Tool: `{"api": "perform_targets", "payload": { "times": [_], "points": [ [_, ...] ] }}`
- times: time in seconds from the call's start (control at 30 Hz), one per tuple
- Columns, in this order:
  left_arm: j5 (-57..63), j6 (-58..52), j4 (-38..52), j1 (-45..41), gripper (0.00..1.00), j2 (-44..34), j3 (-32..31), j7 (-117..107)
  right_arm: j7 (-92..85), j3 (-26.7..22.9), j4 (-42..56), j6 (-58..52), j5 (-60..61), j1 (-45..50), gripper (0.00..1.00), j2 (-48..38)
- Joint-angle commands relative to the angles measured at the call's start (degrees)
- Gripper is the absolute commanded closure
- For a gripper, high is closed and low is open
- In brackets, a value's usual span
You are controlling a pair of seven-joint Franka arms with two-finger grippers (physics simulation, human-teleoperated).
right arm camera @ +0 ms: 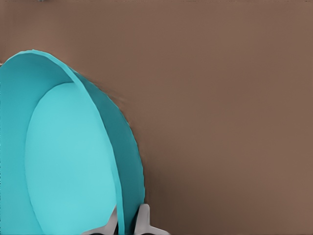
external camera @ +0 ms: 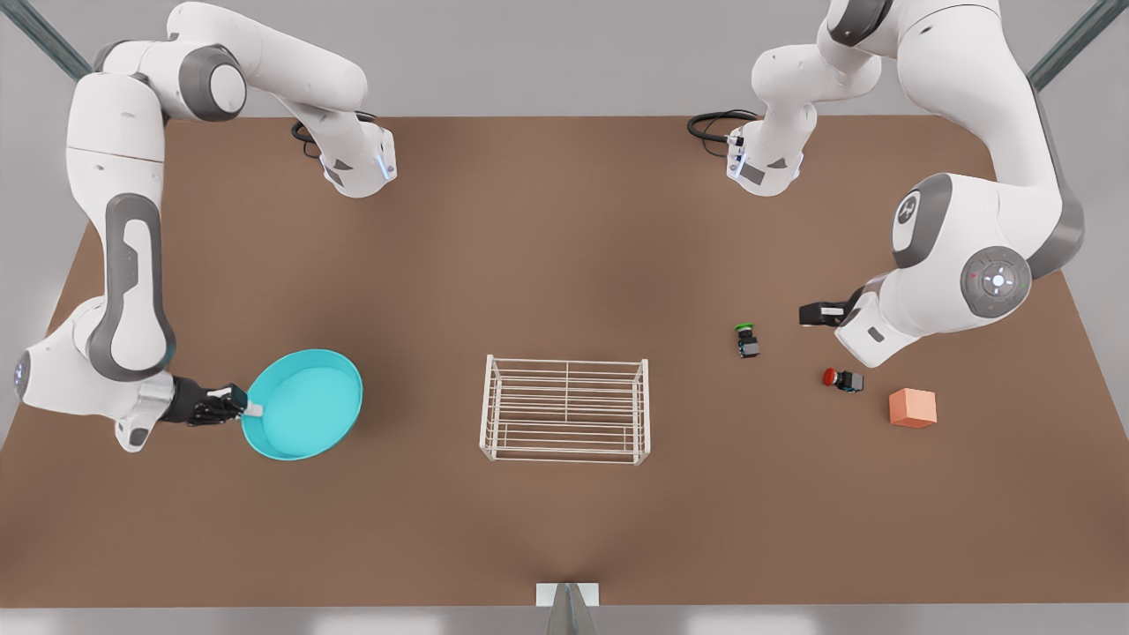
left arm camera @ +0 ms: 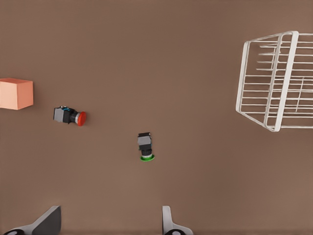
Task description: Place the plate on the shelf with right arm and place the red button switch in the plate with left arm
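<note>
I have the right gripper at the front view's left, its fingers pinching the near rim of the turquoise plate, one inside the wall and one outside. The plate is tilted; I cannot tell whether its far edge touches the brown surface. It sits well apart from the white wire shelf, which stands mid-surface.

Handling judgement: the plate looks rigid and smooth, and a rim grasp carries it off-centre, so I expect it to sag or swing. The grip belongs deep on the rim wall, and the plate must land level on the grid top, which is barely wider than the plate.

The left gripper waits above the surface at the front view's right, fingers spread. The red button switch lies on its side between the green button switch and the orange cube. It is small and probably light; I would grip the block body, not the round cap.
</note>
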Motion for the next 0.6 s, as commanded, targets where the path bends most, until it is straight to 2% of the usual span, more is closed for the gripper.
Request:
{"api": "perform_targets", "payload": {
  "times": [0.0, 0.13, 0.3, 0.53, 0.57],
  "points": [
    [0.1, 0.2, 0.1, 0.0, 0.0, -0.1, 0.0, -0.1, 0.6, 0.7, 1.2, -4.5, 3.9, 0.4, 0.79, 0.0],
    [2.5, 0.7, 0.1, 0.2, 0.0, 0.0, -0.1, 0.0, 9.2, 5.2, 4.1, -6.3, 4.3, 1.9, 0.79, 0.0],
    [2.5, 0.5, 0.1, 0.5, 0.0, -0.1, 0.0, -0.2, 21.7, 7.7, 10.5, -6.4, 6.2, 7.5, 0.79, 2.9],
    [2.4, 0.3, 0.0, 2.2, 0.0, 0.2, 0.2, -2.2, 38.6, 7.7, 17.4, 2.1, 9.6, 18.4, 0.79, 6.9],
    [2.4, 0.6, 0.2, 2.9, 0.0, 2.9, 0.3, -5.0, 40.8, 7.7, 17.4, 5.0, 9.6, 20.0, 0.79, 7.1]
  ]
}}
